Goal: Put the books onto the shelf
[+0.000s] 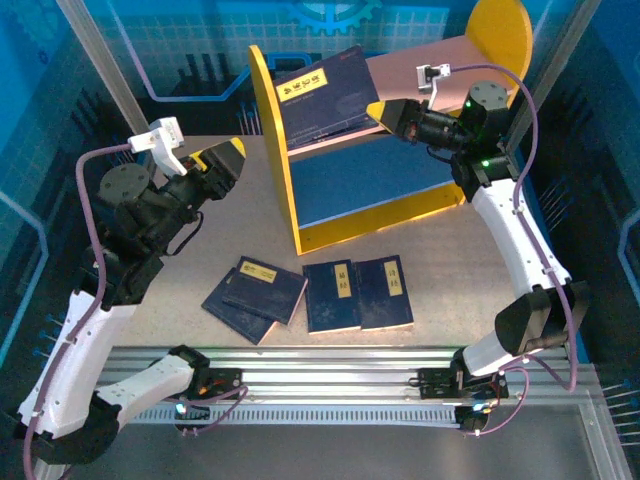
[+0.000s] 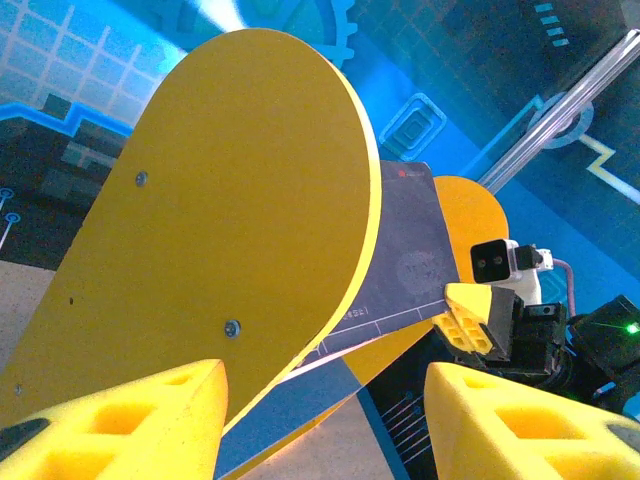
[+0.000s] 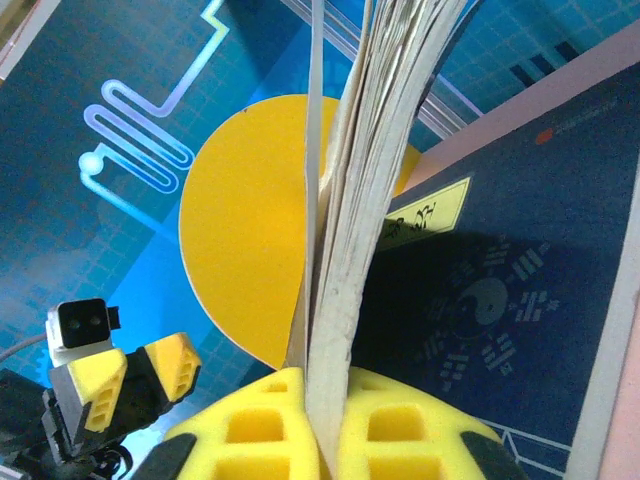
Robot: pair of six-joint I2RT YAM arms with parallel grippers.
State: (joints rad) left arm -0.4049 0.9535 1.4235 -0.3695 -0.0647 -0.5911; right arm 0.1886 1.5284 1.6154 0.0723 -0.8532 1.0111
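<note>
**Operator:** Jaws of the left gripper [image 1: 224, 160] stand apart with nothing between them, just outside the left side panel [image 1: 272, 140] of the shelf [image 1: 330, 238]. What is the hazard there?

**Technician:** Contact. Any drift toward the shelf would probably push that panel. The shelf would then shift while a book is being seated on it.

**Operator:** And in front of the shelf?

**Technician:** Four loose books [image 1: 333, 296] lie flat on the table [image 1: 440, 270], just in front of the shelf. The two leftmost overlap. They pose no immediate hazard, but most of the task remains.

**Operator:** Report the upper tier.

**Technician:** The held book [image 1: 325, 95] sits tilted over the pink upper board [image 1: 405, 68], close to the left side panel. Whether its lower edge rests on the board cannot be determined. Jaws of the right gripper [image 1: 384, 110], reaching in from the shelf's right, are clamped on its page edge. In the right wrist view the pages fan apart above the grip.

**Operator:** Failure modes?

**Technician:** Three are likely:
1. If the book is released while tilted, it may slide forward off the board and fall toward the blue lower board [image 1: 370, 175] or the table.
2. The splayed pages suggest an uneven grip, so the book may flop open.
3. If the jaws withdraw before opening fully, they may drag the book out of the shelf.
</note>
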